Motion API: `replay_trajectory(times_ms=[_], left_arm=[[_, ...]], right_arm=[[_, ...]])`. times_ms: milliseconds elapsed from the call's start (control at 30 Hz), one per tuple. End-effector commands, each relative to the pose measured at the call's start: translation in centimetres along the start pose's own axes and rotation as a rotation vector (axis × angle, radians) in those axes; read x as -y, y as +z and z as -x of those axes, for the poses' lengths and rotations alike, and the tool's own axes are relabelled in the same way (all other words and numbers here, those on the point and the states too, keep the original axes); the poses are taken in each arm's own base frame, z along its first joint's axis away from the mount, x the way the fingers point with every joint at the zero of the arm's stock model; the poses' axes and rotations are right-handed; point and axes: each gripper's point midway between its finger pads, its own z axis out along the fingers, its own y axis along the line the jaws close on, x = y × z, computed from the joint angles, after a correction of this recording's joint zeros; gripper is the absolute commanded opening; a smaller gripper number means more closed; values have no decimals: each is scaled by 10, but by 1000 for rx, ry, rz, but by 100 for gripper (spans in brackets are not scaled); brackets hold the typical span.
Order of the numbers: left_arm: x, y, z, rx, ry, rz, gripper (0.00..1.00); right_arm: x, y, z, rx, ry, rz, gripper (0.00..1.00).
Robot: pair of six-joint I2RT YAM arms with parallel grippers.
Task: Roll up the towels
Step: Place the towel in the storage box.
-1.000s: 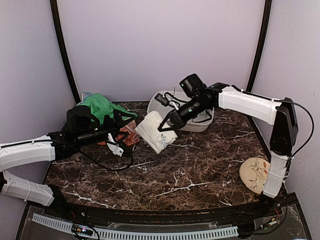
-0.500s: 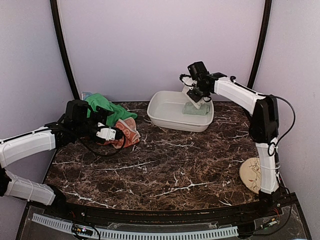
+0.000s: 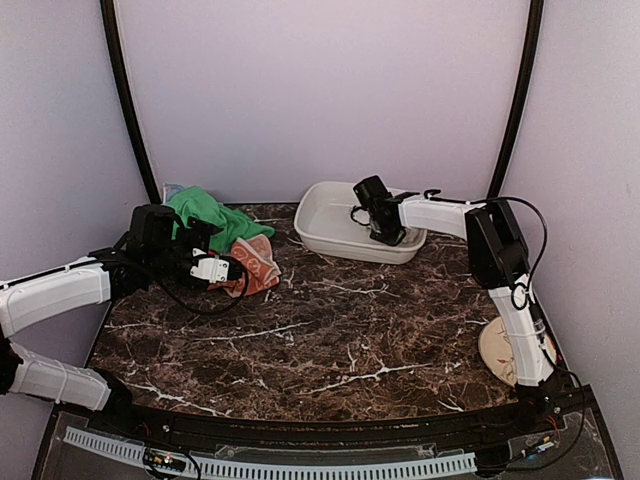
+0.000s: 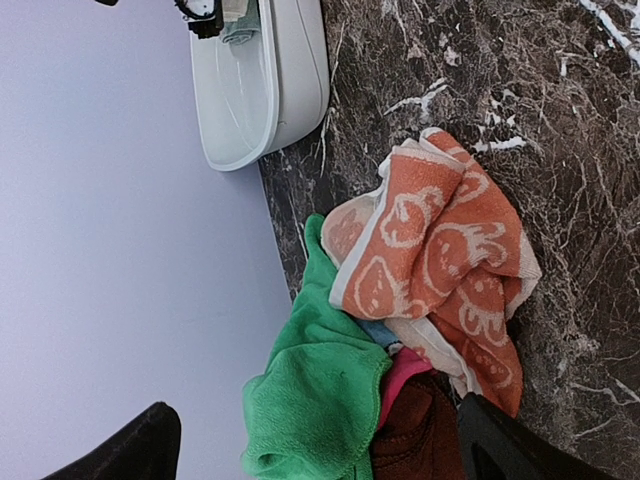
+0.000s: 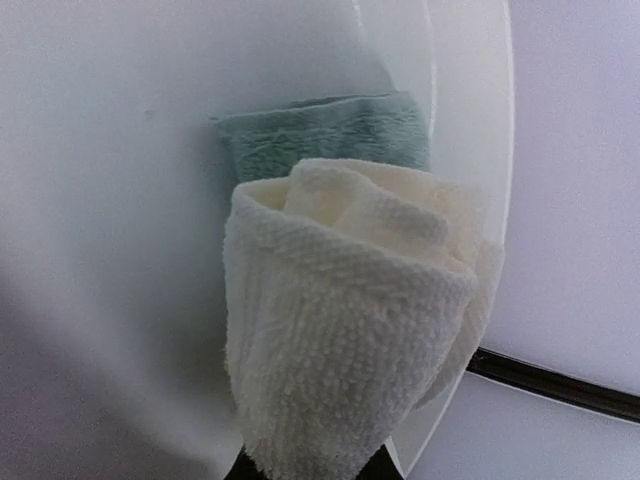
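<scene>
Inside the white basin, at the far side of the table, the cream-white towel is loosely folded. The right gripper has its fingers closed on the lower end of it; only two dark tips show under the cloth. Just behind it, the small sage-green towel lies against the basin wall. To do this step well, I think the towel should come down until it rests beside the sage-green one, with the loose edge underneath. Then the fingers should part slowly, so the towel does not spring open. The left gripper is spread wide and holds nothing, near the crumpled orange towel and the bright green towel at the far left. The table is dark brown marble with white veins and looks smooth, so cloth may slide on it. A floral plate lies near the right arm's base. Pale lilac walls close the room.
</scene>
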Motion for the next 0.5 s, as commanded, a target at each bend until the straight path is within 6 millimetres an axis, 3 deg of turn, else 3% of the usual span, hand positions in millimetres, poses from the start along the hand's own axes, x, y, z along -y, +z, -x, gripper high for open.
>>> replay_trajectory(times_ms=[0, 167, 300, 333, 433, 467], left_arm=[[-7, -4, -5, -16, -15, 23, 99], [-9, -6, -7, -20, -15, 27, 99], [-7, -7, -6, -14, -5, 23, 99], [-7, -7, -6, -15, -5, 23, 99], [-4, -7, -6, -13, 2, 18, 99], [-4, -6, -6, -12, 5, 17, 99]], right_arm=[[-15, 10, 6, 33, -32, 81, 0], [-37, 13, 11, 76, -23, 209, 0], [-40, 11, 23, 139, 52, 300, 0], [-40, 10, 26, 155, 81, 330, 4], [-41, 9, 28, 175, 115, 379, 27], [-42, 9, 27, 179, 113, 386, 29]])
